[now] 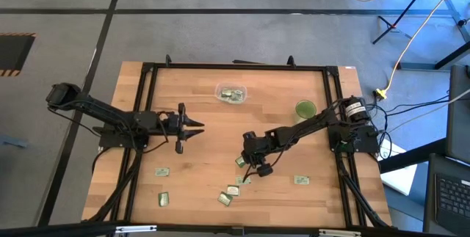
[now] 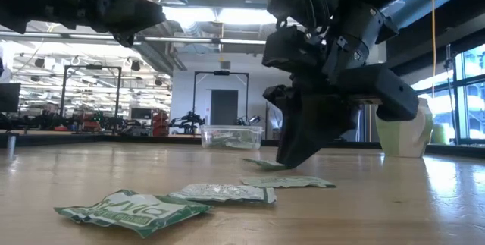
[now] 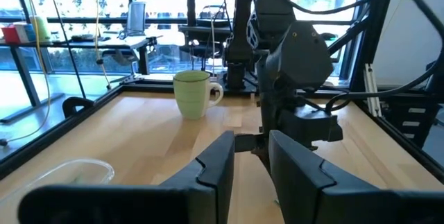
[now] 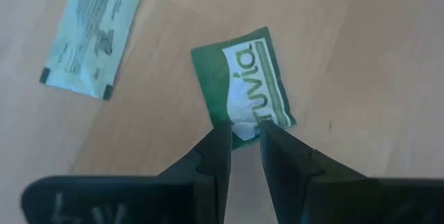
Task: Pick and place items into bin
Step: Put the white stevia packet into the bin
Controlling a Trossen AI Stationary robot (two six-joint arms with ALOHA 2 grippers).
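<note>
My right gripper (image 1: 248, 163) is down at the table's near middle, part open at a green and white packet (image 4: 243, 78) that lies flat on the wood. A paler packet (image 4: 90, 37) lies beside it. Several more packets are scattered toward the near edge (image 1: 225, 199), (image 1: 161, 171), (image 1: 301, 180). The clear bin (image 1: 231, 94) stands near the far edge with some packets in it. My left gripper (image 1: 195, 128) hangs open above the table's left middle, touching nothing. My right gripper has the packet's short near edge (image 4: 244, 128) between its two fingertips, coming from above and pointing down. The rest of the packet still lies flat on the table. In the low view the fingertips (image 2: 292, 158) reach the tabletop.
A green cup (image 1: 305, 109) stands right of the bin, close to my right arm. Black frame rails (image 1: 147, 105) run along the table's left, right and far sides. Bare wood lies between the two grippers and in front of the bin.
</note>
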